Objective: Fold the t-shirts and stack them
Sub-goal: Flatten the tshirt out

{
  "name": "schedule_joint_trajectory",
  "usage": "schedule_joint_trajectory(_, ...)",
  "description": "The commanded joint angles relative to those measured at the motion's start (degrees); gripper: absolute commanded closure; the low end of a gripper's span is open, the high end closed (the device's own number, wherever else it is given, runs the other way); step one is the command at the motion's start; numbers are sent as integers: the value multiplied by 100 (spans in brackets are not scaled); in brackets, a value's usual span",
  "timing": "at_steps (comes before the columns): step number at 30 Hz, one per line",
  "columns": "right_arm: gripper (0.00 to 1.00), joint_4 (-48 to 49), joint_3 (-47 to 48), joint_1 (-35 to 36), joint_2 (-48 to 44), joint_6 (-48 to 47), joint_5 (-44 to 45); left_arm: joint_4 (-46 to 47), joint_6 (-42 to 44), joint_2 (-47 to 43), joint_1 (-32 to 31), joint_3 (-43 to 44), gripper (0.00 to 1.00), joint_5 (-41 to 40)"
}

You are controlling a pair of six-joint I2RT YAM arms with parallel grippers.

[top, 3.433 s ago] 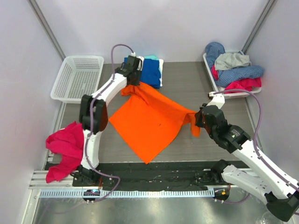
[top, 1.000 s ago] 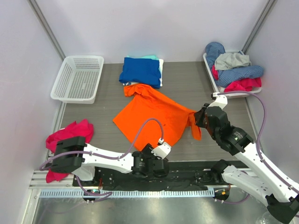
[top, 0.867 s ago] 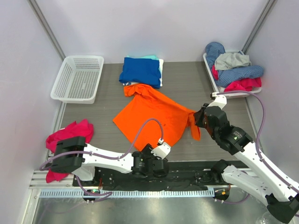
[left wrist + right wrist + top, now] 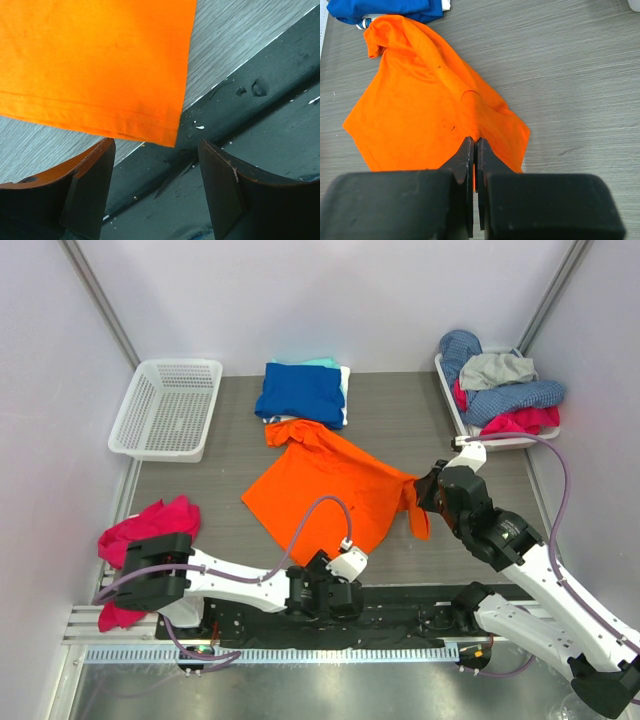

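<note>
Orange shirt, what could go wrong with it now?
The left fingers stand open just short of the orange shirt's near corner, so they might close on nothing. The right fingers pinch only a small fold; a pull could slip it free. The shirt's far end lies right beside the folded blue shirt, so dragging might mess up that pile.

Left wrist cam only catches a hem corner of the orange shirt (image 4: 100, 65) just ahead of the left gripper (image 4: 155, 147), rest runs off the top and left edges. Blue shirt (image 4: 385, 9) far ahead of the right gripper (image 4: 474, 145) gets chopped by the top edge too
</note>
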Motion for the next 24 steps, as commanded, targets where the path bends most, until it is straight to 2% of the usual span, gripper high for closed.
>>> schedule_joint_trajectory(1,99,154,286,-15,11,21,103,329,-80,-33,72,-125,30,-46)
schedule_joint_trajectory(11,99,181,286,-15,72,4,111,672,-37,-138,266,-414,34,103)
schedule_joint_trajectory(24,99,207,277,-15,169,-5,129,760,306,46,406,-248,38,147)
